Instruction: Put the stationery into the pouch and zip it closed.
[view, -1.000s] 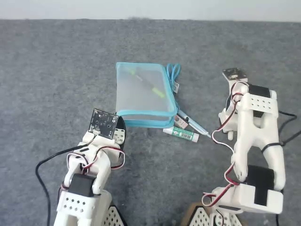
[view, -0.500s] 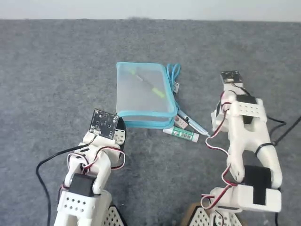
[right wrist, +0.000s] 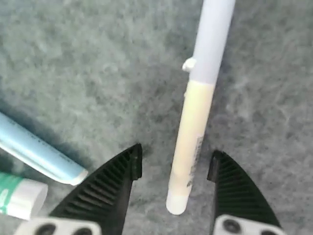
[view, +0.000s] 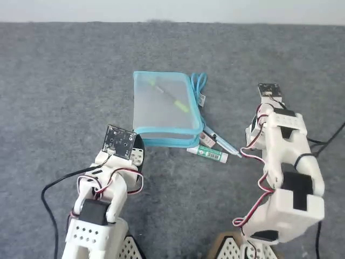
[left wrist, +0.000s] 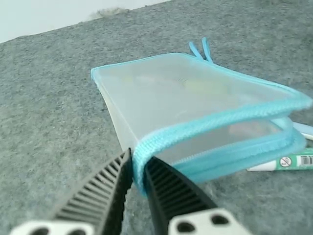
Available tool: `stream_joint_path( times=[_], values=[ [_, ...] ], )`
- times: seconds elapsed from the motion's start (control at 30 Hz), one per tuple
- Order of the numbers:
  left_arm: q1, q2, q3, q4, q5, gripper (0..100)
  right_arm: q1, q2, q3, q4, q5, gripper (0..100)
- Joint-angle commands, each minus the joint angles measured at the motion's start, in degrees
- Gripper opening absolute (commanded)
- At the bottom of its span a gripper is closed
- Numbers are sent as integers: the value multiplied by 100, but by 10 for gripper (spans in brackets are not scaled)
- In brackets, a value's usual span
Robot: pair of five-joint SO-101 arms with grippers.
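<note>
Grey carpet (view: pixel 64 81) beneath pouch (view: pixel 161 110), blue pen (view: pixel 222 142)

readable text: none
green-white tube (view: pixel 209 154): printed label, too small to read
cream pen (right wrist: pixel 190 134): label print, blurred

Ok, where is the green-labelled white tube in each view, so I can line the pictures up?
High view: the green-labelled tube lies off the pouch corner nearest the arms, alongside the blue pen.
Left wrist view: the green-labelled tube pokes out beside the pouch, by its zipper edge.
Right wrist view: the green-labelled tube ends next to the blue pen.
Shared landmark: the blue pen beside it.
</note>
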Motion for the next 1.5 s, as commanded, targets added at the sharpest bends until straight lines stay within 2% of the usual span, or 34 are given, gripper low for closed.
stream_joint_path(
  times=[0.0,0.1,0.17,0.37,0.87,0.97,1.1,1.23,1.4,1.47],
  values=[
    [-18,-88,-57,-53,-18,12,171,75,-273,-92,-62,200],
    [-26,-88,-57,-53,-18,12,189,-92,-264,110,-62,62],
    [-35,-97,-57,-53,-18,12,189,-295,-264,259,-70,4],
    [-18,-88,-57,-53,-18,12,189,-1341,-193,831,-62,8],
    [-44,-88,-57,-53,-18,12,198,-5218,1538,840,-9,9],
    [-44,-88,-57,-53,-18,12,286,-5464,1442,1033,167,9],
    [-44,-88,-57,-53,-26,12,251,-5393,413,1991,545,8],
    [-44,-88,-57,-53,-26,12,-330,-5033,-1134,3284,782,8],
    [-53,-97,-57,-53,-26,12,-1965,-4171,-2426,4866,1433,8],
    [-53,-97,-57,-53,-26,12,-2457,-3960,-2347,4857,1477,8]
  ],
)
